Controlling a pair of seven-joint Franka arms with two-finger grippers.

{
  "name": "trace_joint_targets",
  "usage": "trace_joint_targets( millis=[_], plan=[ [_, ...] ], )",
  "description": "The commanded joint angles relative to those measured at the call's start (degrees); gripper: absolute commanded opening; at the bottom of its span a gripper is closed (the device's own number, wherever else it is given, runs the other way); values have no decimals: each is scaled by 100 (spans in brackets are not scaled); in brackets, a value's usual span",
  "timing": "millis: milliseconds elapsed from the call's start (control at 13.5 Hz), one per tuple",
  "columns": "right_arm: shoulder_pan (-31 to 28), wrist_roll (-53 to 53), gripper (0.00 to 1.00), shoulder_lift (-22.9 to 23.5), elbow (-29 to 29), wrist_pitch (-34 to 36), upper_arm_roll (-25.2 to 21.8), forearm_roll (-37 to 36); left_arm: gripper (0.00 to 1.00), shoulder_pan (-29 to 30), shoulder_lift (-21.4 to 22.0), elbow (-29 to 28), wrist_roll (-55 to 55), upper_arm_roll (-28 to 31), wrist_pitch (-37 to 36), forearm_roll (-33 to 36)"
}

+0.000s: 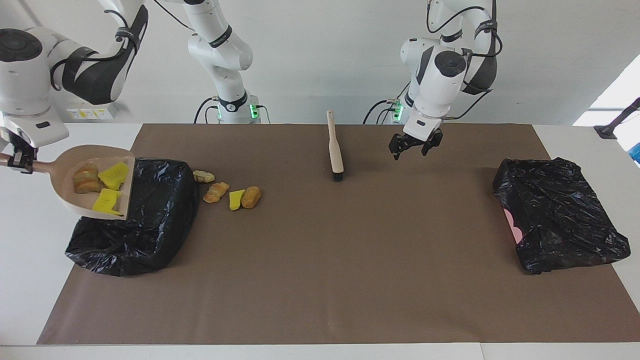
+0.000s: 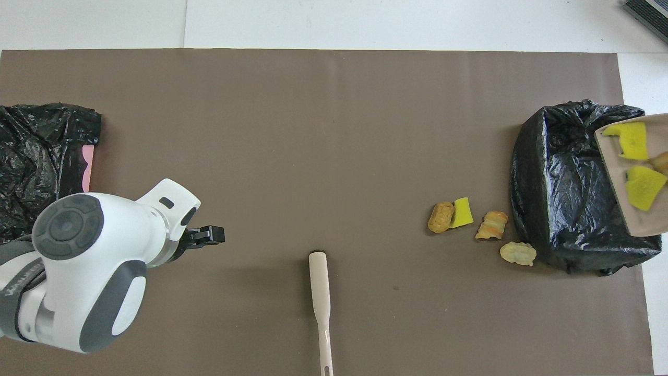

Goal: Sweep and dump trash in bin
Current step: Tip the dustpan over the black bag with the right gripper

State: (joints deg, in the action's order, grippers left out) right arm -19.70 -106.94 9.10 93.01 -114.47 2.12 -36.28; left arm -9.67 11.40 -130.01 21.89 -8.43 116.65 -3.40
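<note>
Trash (image 1: 227,192), crinkled yellow foam and ridged tan lumps, lies mid-left on matte brown paper; more sits in the smooth beige dustpan (image 1: 70,200), whose handle the right gripper (image 1: 17,161) pinches. Left gripper (image 1: 414,146), fingers spread, hangs upper right, near the brush (image 1: 334,150).

1. Flat paper mat (image 1: 320,260) on the table: plain matte brown.
2. Crinkled plastic bin bag (image 1: 150,220): glossy black.
3. Second crinkled plastic bag (image 1: 560,215): black, pink showing at one edge.
4. Plastic dustpan (image 1: 65,192): beige.
5. Foam trash chunks (image 1: 114,175): bright yellow.
6. Bread-like trash lumps (image 1: 216,192): tan-orange, ridged.
7. Long-handled brush (image 1: 334,150): beige handle, black bristles.
</note>
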Motion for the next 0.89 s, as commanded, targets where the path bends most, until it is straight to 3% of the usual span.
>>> trace_joint_targets(
  millis=[0, 223, 668, 816],
  plan=[
    [151, 384, 0, -302, 514, -276, 43, -580, 100, 622, 20, 387, -824, -79, -458, 102],
    [221, 839, 0, -759, 1358, -918, 34, -1071, 100, 1099, -155, 1089, -1458, -80, -1028, 120],
    [484, 859, 0, -1199, 1728, -937, 43, -1468, 100, 1108, -341, 2619, -1548, -80, -2285, 568],
    [573, 824, 0, -1629, 2236, -919, 43, -1487, 100, 1064, -262, 2743, -1548, -88, -2296, 787]
  ],
)
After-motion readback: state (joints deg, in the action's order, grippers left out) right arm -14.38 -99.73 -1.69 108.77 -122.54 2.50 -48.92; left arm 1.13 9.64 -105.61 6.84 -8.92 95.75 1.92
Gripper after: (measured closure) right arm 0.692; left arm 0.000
